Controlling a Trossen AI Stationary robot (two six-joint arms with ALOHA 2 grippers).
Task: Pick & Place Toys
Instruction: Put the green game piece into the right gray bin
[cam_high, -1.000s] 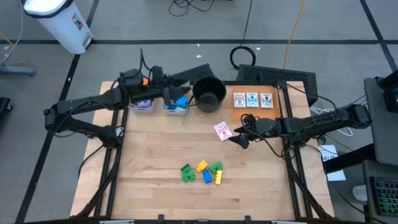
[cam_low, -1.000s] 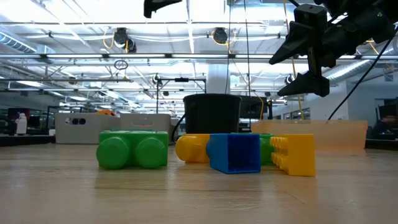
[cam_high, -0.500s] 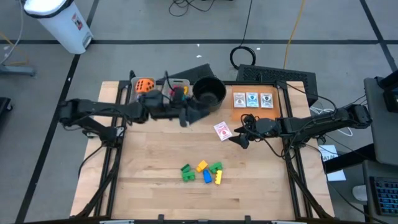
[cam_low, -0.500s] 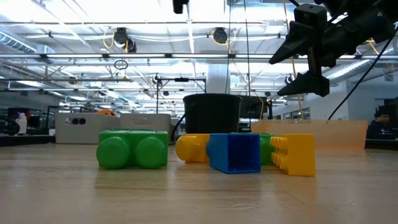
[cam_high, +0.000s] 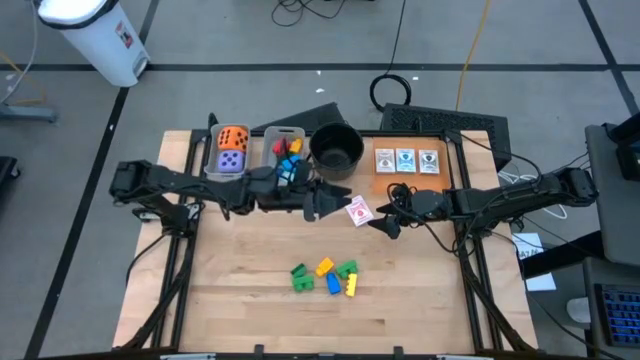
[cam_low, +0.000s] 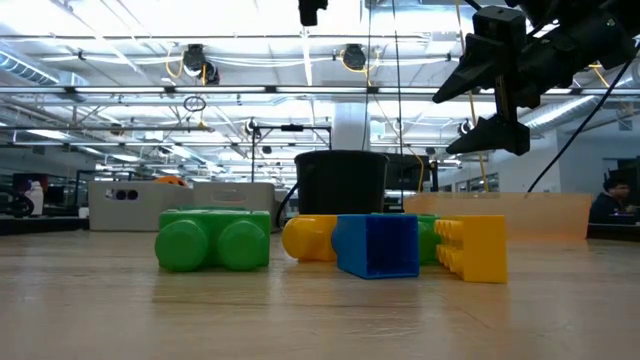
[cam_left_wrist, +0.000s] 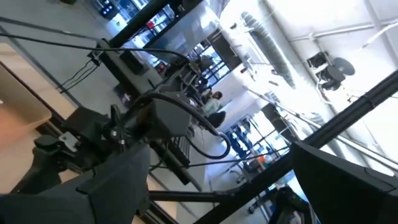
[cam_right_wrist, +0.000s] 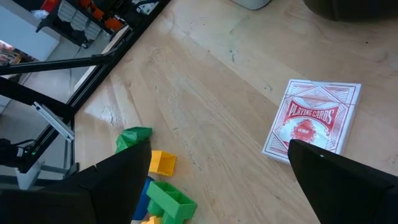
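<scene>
High view: dice (cam_high: 231, 147) and blocks (cam_high: 287, 157) binned at table's far edge. Block cluster (cam_high: 326, 277) near front edge, card deck (cam_high: 357, 210) mid-table: outstanding. Left gripper (cam_high: 330, 200), right gripper (cam_high: 383, 222): wide, empty.

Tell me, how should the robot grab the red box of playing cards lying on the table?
The red box of playing cards lies flat on the wooden table, clear of the blocks. Probably best from straight above, with open jaws closing across its two long, thin edges, since its broad face offers nothing to pinch.
</scene>
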